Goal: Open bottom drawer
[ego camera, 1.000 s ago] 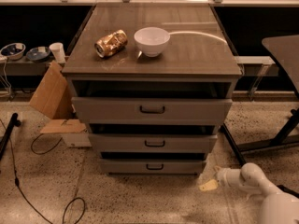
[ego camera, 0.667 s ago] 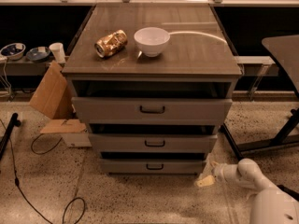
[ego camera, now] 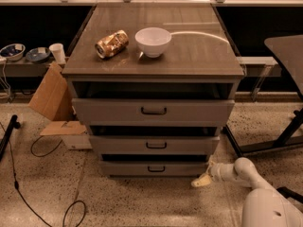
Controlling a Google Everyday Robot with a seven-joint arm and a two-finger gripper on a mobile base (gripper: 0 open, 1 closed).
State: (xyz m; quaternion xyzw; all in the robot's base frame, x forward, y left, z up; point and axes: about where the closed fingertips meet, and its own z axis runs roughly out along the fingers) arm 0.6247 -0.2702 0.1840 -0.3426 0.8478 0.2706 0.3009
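Note:
The bottom drawer (ego camera: 142, 168) is the lowest and narrowest of three grey fronts in the cabinet, with a small black bar handle (ego camera: 156, 169). A dark gap shows above its front. My gripper (ego camera: 202, 180) is low by the floor at the drawer's right end, just right of the cabinet's bottom corner, on the end of my white arm (ego camera: 239, 170). It is well right of the handle and holds nothing that I can see.
The middle drawer (ego camera: 154, 144) and top drawer (ego camera: 152, 111) sit above. A crushed can (ego camera: 111, 43) and white bowl (ego camera: 153, 41) rest on the cabinet top. Cardboard (ego camera: 49, 94) and cables (ego camera: 42, 150) lie left; a table base (ego camera: 265, 143) stands right.
My arm and gripper have moved left, closer to the cabinet's bottom right corner. The drawers have not moved.

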